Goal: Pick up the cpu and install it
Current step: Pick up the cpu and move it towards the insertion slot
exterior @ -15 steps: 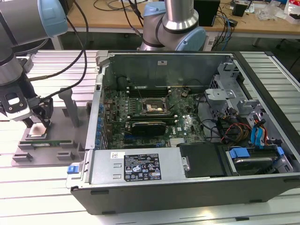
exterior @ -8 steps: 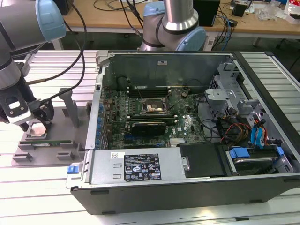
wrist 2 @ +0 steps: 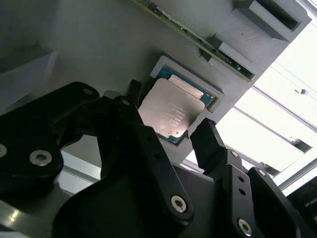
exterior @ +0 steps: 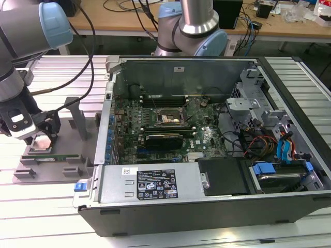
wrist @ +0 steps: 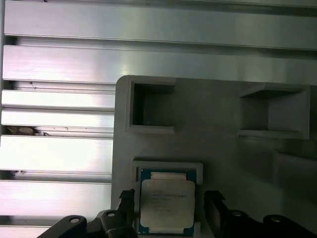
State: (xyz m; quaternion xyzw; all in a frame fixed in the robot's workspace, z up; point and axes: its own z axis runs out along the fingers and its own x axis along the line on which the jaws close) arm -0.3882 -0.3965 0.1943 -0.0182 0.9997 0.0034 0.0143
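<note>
The cpu (wrist: pixel 166 203), a flat square chip with a silver-grey top and a thin green rim, lies in a shallow square nest of the grey holder block (wrist: pixel 218 148). In the exterior view the cpu (exterior: pixel 43 143) is at the far left, outside the computer case. My gripper (wrist: pixel 169 207) hangs right over it, open, with one black finger (wrist: pixel 127 204) on each side of the chip and a small gap to its edges. The second wrist view shows the same: the cpu (wrist 2: pixel 171 111) between the fingers (wrist 2: pixel 208 141). The black socket (exterior: pixel 170 120) sits on the motherboard inside the case.
A long green memory stick (exterior: pixel 54 156) lies in a slot of the holder beside the cpu. The holder has upright posts (exterior: pixel 77 116) near my gripper. The open computer case (exterior: pixel 207 139) holds cables and drive bays on the exterior view's right. A second arm's base (exterior: pixel 191 31) stands behind the case.
</note>
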